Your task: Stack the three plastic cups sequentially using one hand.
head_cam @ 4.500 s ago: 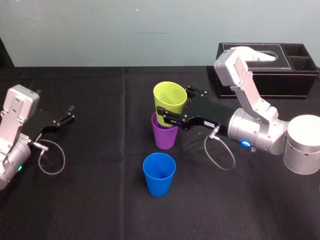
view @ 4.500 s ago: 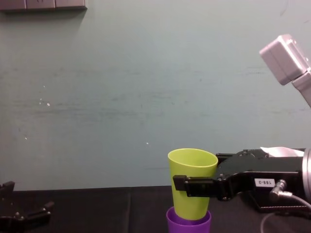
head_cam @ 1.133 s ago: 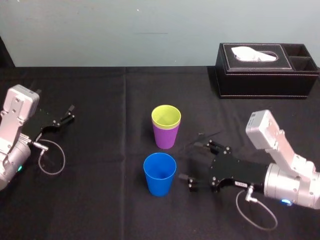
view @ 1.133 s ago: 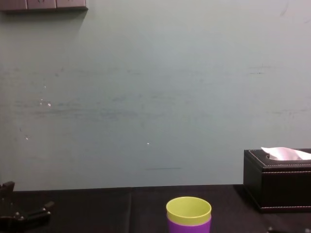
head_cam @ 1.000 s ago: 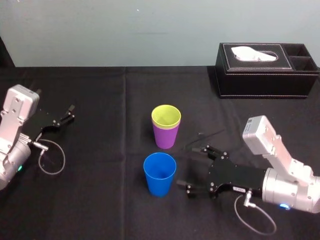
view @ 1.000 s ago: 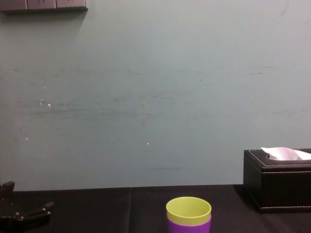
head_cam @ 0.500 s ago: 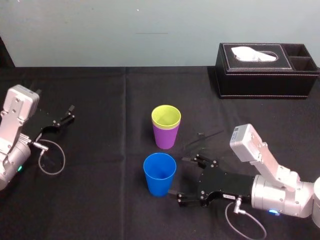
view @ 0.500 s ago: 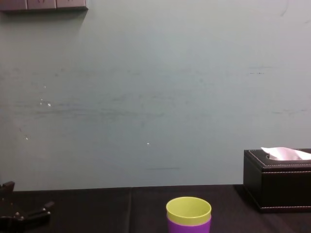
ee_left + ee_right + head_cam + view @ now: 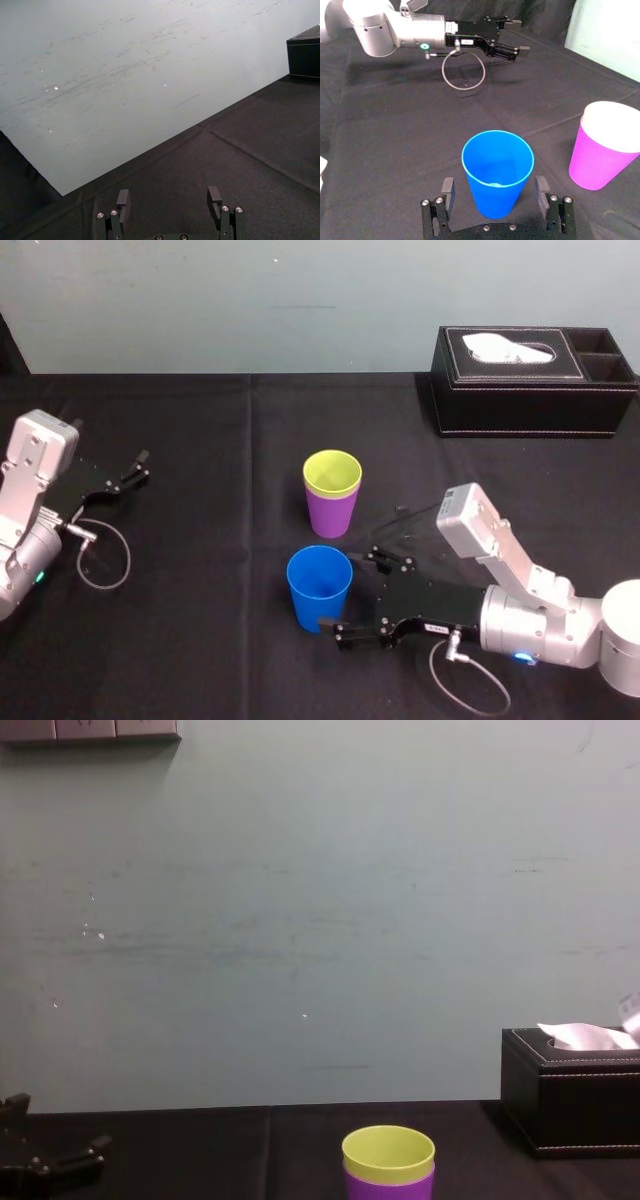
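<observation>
Pale green wall [image 9: 300, 920] is backing a black-draped bench [image 9: 200, 660]. Black tissue box [image 9: 535, 380] is sitting at the far right of it, well apart from the work.

Left arm is lying idle at the bench's left edge, its left end effector [image 9: 140, 467] standing open over bare cloth.

Right arm is reaching in low from the right. Right end effector [image 9: 347, 592] is spread wide and straddling the blue cup [image 9: 319, 588]. Its fingers [image 9: 447, 189] are flanking the cup's lower wall, one on each side. From the right wrist view a sliver of gap is showing on both sides, so nothing is being gripped.

Purple cup [image 9: 330, 515] is standing upright mid-bench with the yellow-green cup [image 9: 332, 472] nested inside it, only the rim band poking above. Blue cup is standing upright, alone, just nearer the robot than that pair.

Judging the step: first nesting is looking done, and the grasp on the last cup is being lined up. Next move is calling for a gentle squeeze on the thin tapered wall, a lift high enough to clear the yellow-green rim, then a centred lowering into it. Squeezing too hard is risking a buckled wall.
</observation>
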